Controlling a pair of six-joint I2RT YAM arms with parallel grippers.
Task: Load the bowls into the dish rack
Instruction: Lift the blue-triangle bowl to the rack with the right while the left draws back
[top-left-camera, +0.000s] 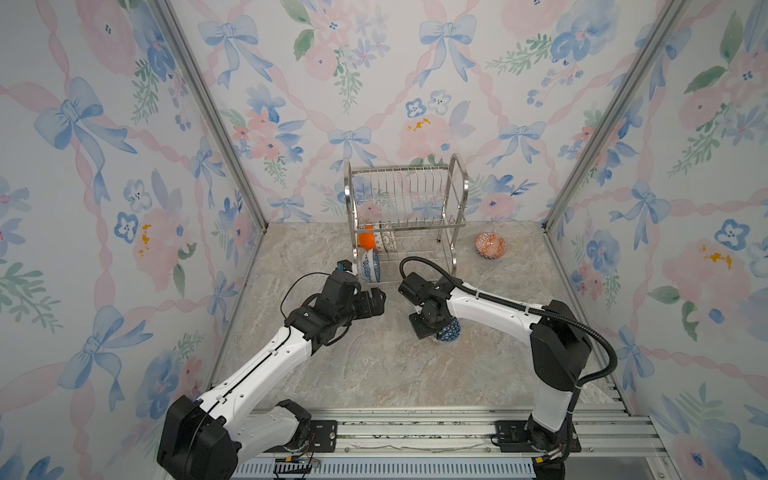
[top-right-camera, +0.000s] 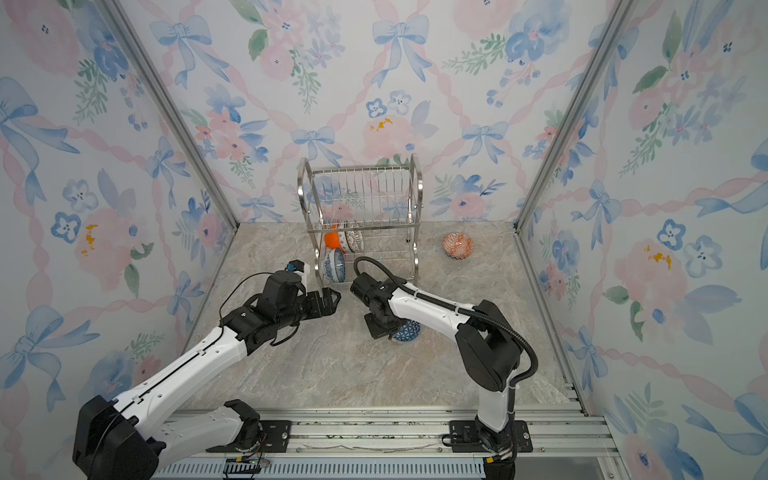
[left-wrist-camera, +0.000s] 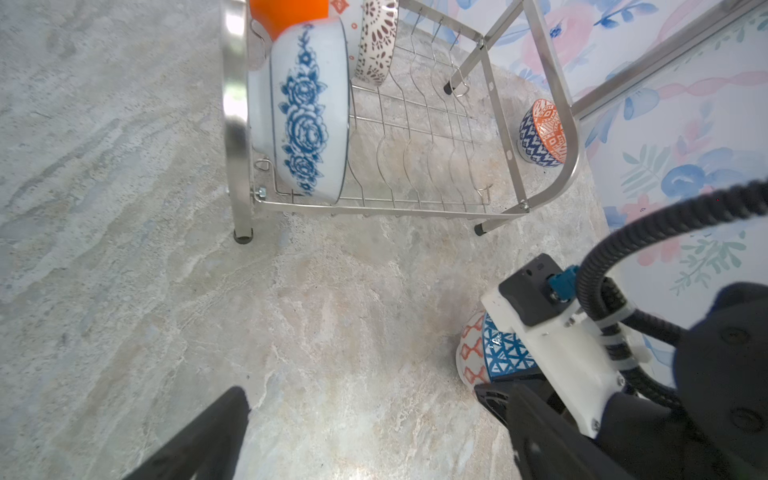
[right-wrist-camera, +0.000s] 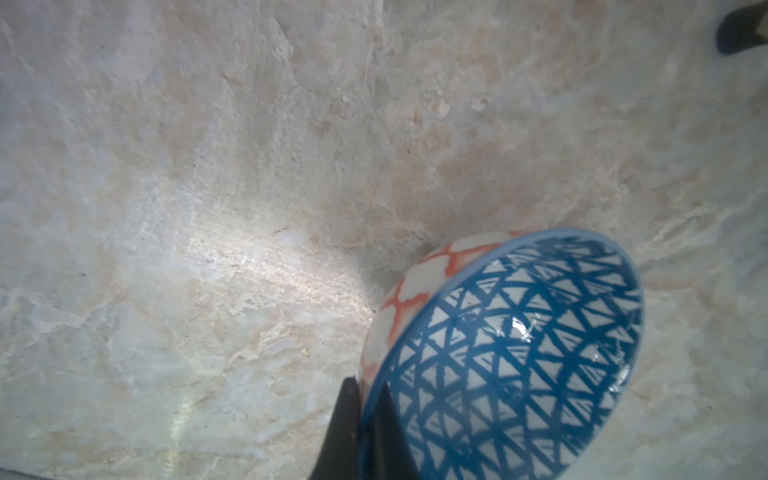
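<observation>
Right fingers (right-wrist-camera: 351, 424) are pinching the tilted triangle bowl's (right-wrist-camera: 519, 353) rim down at the surface (top-left-camera: 332, 374). In both top views the arm is hiding most of that bowl. Left fingers (top-left-camera: 377, 300) are hanging spread, empty. In the rack (top-left-camera: 409, 208), wires are half-masking four bowls (top-left-camera: 370, 266) on the lower tier. A red bowl (top-left-camera: 491, 245) is sitting beside it.

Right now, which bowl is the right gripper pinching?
The blue triangle-patterned bowl: the right gripper is shut on its rim. The orange-red bowl sits alone on the table; the others stand in the dish rack.
</observation>
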